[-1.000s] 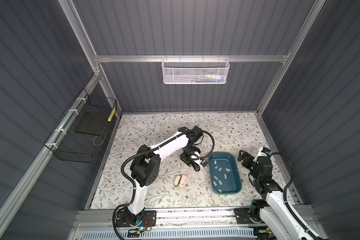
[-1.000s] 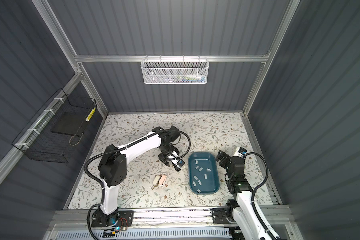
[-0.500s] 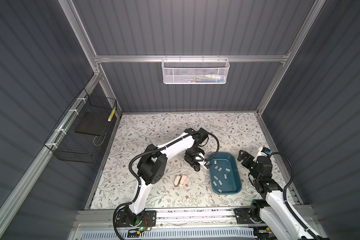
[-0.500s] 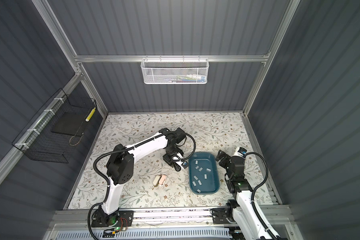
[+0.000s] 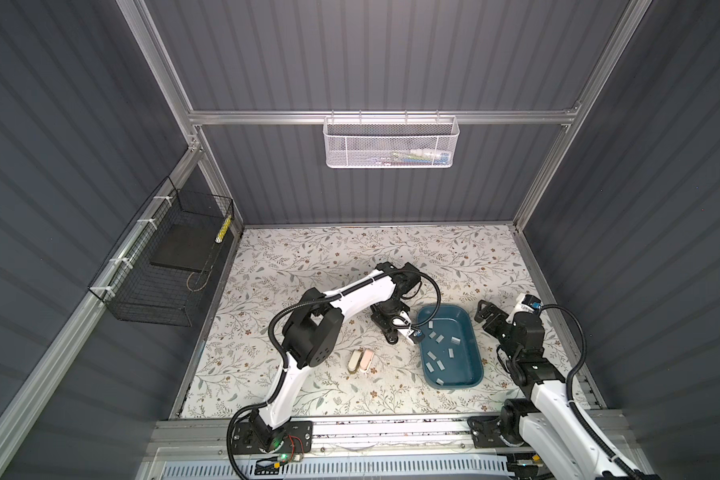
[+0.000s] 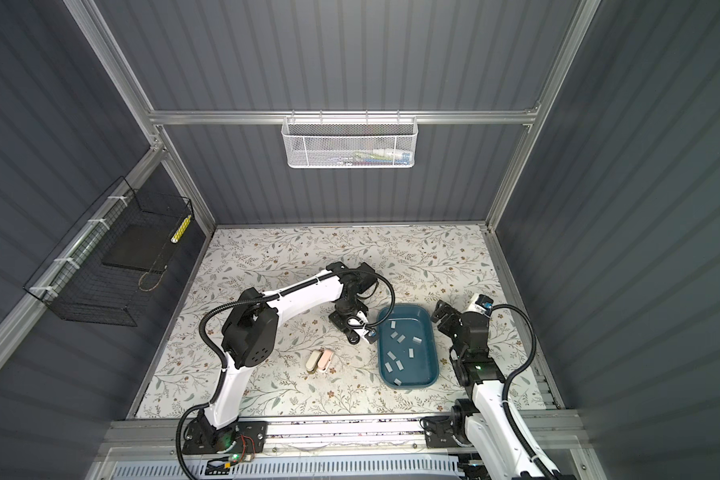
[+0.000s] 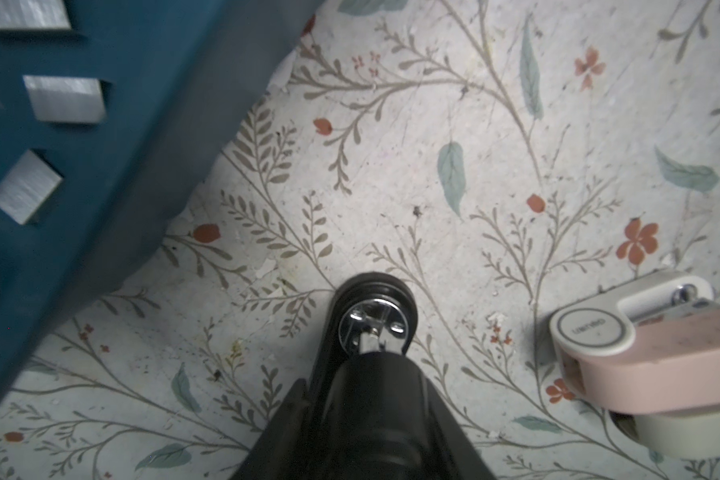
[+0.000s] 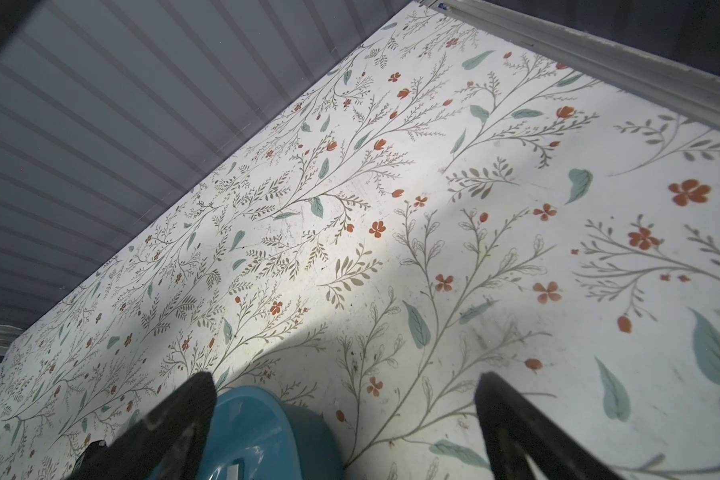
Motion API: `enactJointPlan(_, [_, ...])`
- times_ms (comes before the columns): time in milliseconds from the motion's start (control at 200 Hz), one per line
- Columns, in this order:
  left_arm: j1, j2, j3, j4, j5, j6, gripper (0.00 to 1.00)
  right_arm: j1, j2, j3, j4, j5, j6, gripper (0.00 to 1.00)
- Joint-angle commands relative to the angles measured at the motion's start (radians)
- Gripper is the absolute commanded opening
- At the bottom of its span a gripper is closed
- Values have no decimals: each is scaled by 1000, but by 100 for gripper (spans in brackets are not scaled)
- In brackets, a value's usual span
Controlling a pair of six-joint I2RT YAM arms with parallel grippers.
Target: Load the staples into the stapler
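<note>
Floral tabletop (image 5: 308,266), grey walls around. Left gripper (image 5: 393,338) points down; I cannot tell its spread. Just beside it at 3 o'clock, the teal tray (image 5: 454,386) holds the staples (image 5: 440,365). Staplers (image 5: 360,359) lie at 7 o'clock. Beyond the tray, right gripper (image 5: 482,313) is spread wide.

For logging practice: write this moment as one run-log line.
left jaws: around black stapler; right jaws: open, empty; staples: in tray; staplers: on table
</note>
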Motion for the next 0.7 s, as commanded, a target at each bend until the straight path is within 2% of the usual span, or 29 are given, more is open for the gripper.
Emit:
enactJointPlan(0, [-4, 20, 31, -18, -10, -11, 25, 0, 0, 26, 15, 6, 0, 99])
enactJointPlan(70, [-5, 16, 35, -10, -8, -17, 10, 0, 2, 26, 16, 6, 0, 99])
enactJointPlan(240, [6, -26, 28, 27, -1, -48, 0, 0, 2, 26, 15, 8, 0, 99])
enactJointPlan(415, [48, -116, -9, 78, 5, -145, 0, 0, 6, 27, 15, 9, 0, 99])
enactJointPlan(565, [118, -253, -114, 259, -30, -321, 0, 0, 9, 29, 15, 6, -1, 99])
enactJointPlan(695, [206, -392, -237, 459, -129, -510, 0, 0, 9, 29, 17, 1, -2, 99])
